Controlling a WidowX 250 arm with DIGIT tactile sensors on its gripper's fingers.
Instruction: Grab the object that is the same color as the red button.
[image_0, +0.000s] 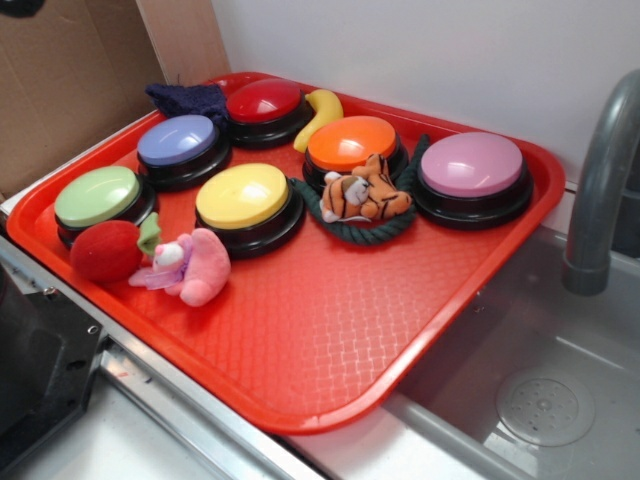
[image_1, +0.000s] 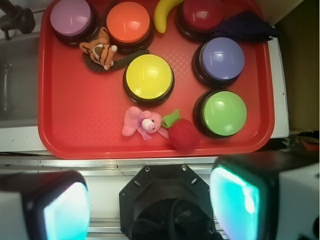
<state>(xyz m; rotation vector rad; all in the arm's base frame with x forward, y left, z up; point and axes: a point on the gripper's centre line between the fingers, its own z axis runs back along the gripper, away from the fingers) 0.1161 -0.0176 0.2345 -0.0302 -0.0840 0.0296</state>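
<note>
Six dome buttons sit on a red tray (image_0: 330, 340) beside a grey sink (image_0: 545, 400), seen from an exterior camera and from the wrist camera of a WidowX 250. At the tray's front left corner in the exterior view lies the fuzzy red ball plush (image_0: 104, 250), its small green felt leaf (image_0: 148, 233) pointing toward the pink plush animal (image_0: 190, 266) just beside it; the ball rests against the base of the green button (image_0: 98, 196). The red button (image_0: 264, 101), glossy on top with a black base, stands at the far edge of the tray, well apart from the ball, with a dark blue cloth (image_0: 186, 98) touching it on one side and a yellow banana (image_0: 320, 115) on the other. Between them are the purple button (image_0: 178, 140) and the yellow button (image_0: 242, 196); farther right stand the orange button (image_0: 351, 144) and the pink button (image_0: 471, 165). A tiger plush (image_0: 366, 193) lies on a dark green rope ring (image_0: 345, 232) in front of the orange button. In the wrist view the end effector (image_1: 150, 200) hangs above the metal edge of the surface, short of the tray, its two fingers (image_1: 65, 207) spread wide apart with nothing between them, and the red ball sits on the tray near the edge closest to the camera. A grey faucet (image_0: 600, 180) rises over the sink at right.
</note>
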